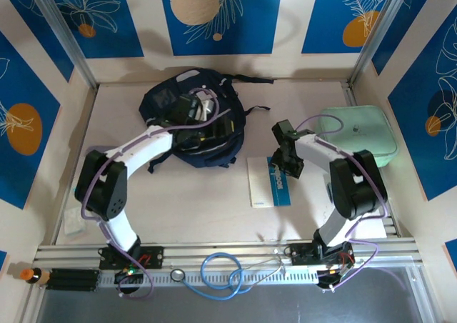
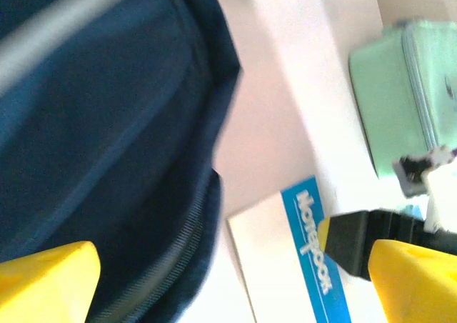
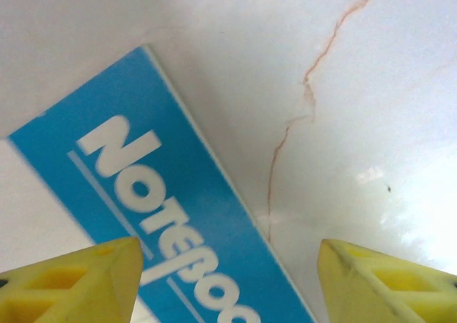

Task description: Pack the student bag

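Now the right hand (image 3: 228, 280), parted and empty, hangs low over the notebook (image 3: 164, 216), probably to pinch its blue edge. The left hand (image 2: 235, 276), wide open and empty, hovers at the bag (image 1: 161, 101) by the far edge of the worktop (image 1: 207, 201), likely to grip the notebook next.

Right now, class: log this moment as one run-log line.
left fingers: open, over student bag | right fingers: open, above notebook, nothing gripped | notebook: lying flat beside bag
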### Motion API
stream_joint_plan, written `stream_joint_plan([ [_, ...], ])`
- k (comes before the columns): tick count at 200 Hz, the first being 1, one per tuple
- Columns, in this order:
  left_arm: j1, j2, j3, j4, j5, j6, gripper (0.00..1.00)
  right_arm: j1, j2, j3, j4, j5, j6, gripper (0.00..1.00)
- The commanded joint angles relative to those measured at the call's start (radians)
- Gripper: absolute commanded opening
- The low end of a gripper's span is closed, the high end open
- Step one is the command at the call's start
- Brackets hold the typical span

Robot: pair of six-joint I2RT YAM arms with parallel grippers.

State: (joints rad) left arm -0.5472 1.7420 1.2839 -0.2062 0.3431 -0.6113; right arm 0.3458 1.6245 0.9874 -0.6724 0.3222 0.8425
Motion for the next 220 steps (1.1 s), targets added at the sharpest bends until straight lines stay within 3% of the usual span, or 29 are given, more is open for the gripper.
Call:
stream_joint_plan([
  [1,-0.085,0.027,0.007,-0.047,0.008,-0.022,0.93,-0.012,-0.080,-0.028,0.043,-0.097,-0.008,0.66],
  [27,-0.153,0.059,-0.004,-0.053,0.021,-0.102,0.84,-0.027,-0.082,-0.057,0.080,-0.230,-0.044,0.57],
  [90,-0.248,0.190,-0.009,0.043,0.057,-0.253,0.57,-0.085,-0.037,-0.114,0.100,-0.249,0.014,0.54],
  [143,-0.237,0.276,0.044,-0.034,0.060,-0.261,0.50,-0.121,-0.035,-0.159,0.123,-0.289,0.057,0.54],
  [220,-0.223,0.323,0.054,0.006,0.108,-0.290,0.36,-0.124,-0.038,-0.165,0.127,-0.296,0.061,0.54],
])
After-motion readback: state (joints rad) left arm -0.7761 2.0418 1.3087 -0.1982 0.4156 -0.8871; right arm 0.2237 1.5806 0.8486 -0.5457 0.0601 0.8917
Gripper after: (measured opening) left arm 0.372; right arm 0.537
